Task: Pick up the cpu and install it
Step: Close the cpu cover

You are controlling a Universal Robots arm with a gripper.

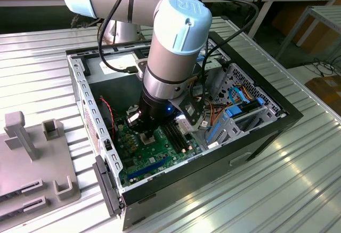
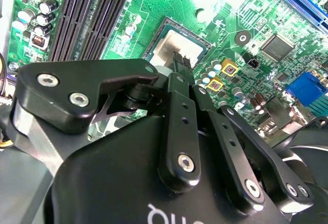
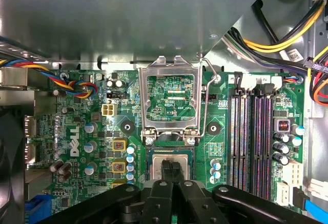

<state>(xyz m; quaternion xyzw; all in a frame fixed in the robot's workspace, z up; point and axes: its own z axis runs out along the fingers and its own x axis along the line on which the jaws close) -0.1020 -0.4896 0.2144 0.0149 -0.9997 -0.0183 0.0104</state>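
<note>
— Where is the small, thin, silvery-grey square cpu [image 3: 156,166]?
— It lies flat in its socket on the green motherboard [image 3: 225,106], at the hinge edge of the raised metal load plate [image 3: 169,66].
— And the black end effector [image 3: 171,166]?
— Its fingers are together, with the tips at the chip's face. The arm points steeply down into the open computer case [image 1: 202,182].
— Handling?
— Light, stiff and fragile, I'd judge. Grip its rims.

cpu [image 2: 171,42]: silvery metal | motherboard [image 2: 220,8]: glossy green | table [image 1: 298,179]: ribbed metal
</note>
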